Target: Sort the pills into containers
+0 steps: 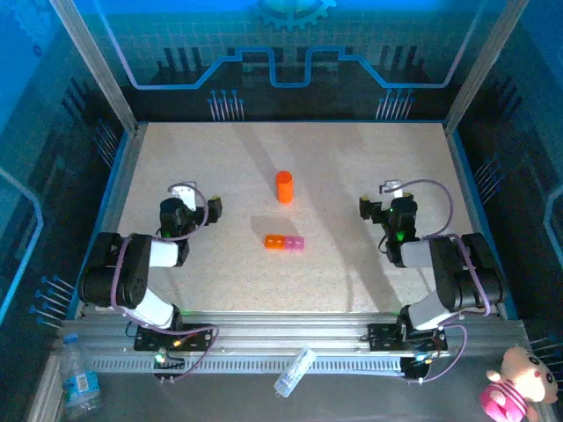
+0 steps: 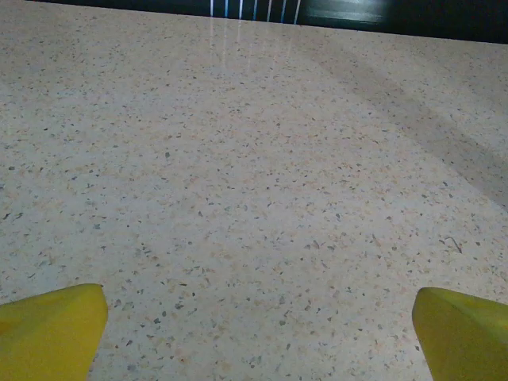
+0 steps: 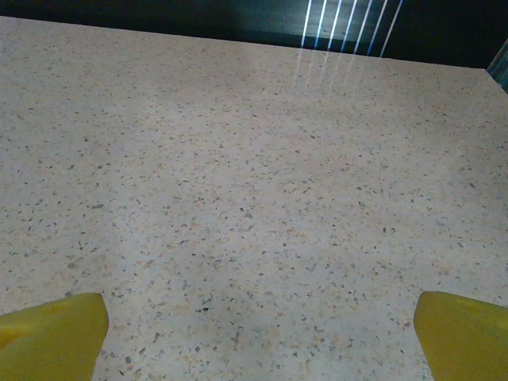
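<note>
Top external: containers (image 1: pixel 284 243) form an orange-and-pink joined strip

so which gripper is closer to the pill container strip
Left, though barely. The left gripper is left of the pill container strip and a bit farther back; the right gripper mirrors it on the right, slightly farther off.

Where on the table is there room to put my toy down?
Bare table: the far strip behind the orange bottle, the gaps between the left arm and the containers and between them and the right arm, and the near middle. Crowded only around bottle and containers.
</note>
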### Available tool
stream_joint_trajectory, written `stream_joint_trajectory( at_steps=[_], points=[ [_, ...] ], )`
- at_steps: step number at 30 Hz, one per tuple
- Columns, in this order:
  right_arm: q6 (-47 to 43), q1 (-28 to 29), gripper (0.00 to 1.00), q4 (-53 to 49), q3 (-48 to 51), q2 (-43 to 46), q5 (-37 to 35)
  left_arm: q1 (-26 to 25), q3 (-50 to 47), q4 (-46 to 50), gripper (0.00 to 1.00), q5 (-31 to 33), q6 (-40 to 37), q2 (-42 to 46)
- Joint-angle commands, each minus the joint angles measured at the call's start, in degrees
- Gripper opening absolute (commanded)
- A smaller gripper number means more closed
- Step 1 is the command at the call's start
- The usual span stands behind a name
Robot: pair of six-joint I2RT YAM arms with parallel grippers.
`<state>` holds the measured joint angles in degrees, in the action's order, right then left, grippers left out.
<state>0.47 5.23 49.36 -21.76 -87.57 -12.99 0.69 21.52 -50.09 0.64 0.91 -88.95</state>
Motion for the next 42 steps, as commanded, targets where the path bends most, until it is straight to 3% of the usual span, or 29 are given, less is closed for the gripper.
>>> stream_joint_trajectory(
  at_steps=[1,26,34,37,40,42],
  points=[
    [-0.4,0.1,1.00,1.5,-0.7,-0.2,1.1,0.1,0.8,-1.9,0.99,0.1,-1.0,0.3],
    [0.8,-1.8,1.00,1.6,-0.5,0.0,4.7,-0.1,0.8,-1.5,0.99,0.4,-1.0,0.3],
    [1.7,-1.8,1.00,-17.8,-7.1,10.4,2.4,0.0,1.8,4.3,0.99,4.0,0.3,5.2],
    [7.2,-3.1,1.00,-21.1,-7.9,15.5,5.1,0.0,2.1,6.6,0.99,5.2,0.8,7.4],
    [19.6,-5.7,1.00,-22.9,-8.0,20.5,5.2,-0.1,2.9,9.8,0.99,6.7,1.0,9.8],
    [24.5,-8.9,1.00,-26.4,-9.8,22.4,12.4,-0.5,5.0,14.8,0.99,8.8,1.3,12.0]
  ],
)
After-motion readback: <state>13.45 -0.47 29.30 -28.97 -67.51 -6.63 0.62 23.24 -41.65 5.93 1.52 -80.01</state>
